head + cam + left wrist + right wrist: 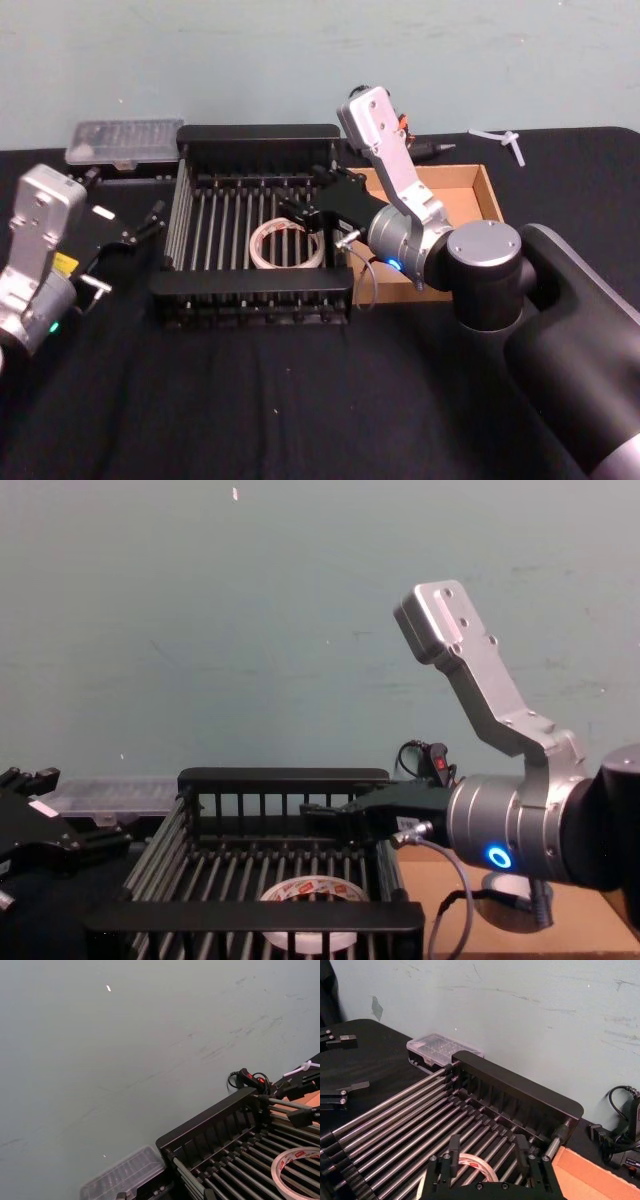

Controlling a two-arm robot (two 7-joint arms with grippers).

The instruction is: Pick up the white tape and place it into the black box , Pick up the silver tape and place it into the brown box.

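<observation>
The white tape (288,243) lies flat on the slatted floor of the black box (258,134), towards its right side; its red print shows in the left wrist view (300,1170). My right gripper (305,212) hangs open over the crate, behind and above the roll (476,1164). The brown box (470,190) stands right of the crate, partly behind my right arm. A dull grey round shape (508,890) sits on it under my wrist; I cannot tell whether it is the silver tape. My left gripper (140,228) rests open left of the crate.
A clear plastic case (125,140) lies behind the crate's left corner. A black cable and plug (432,148) and a white plastic piece (508,140) lie near the back wall. Black tablecloth stretches in front of both boxes.
</observation>
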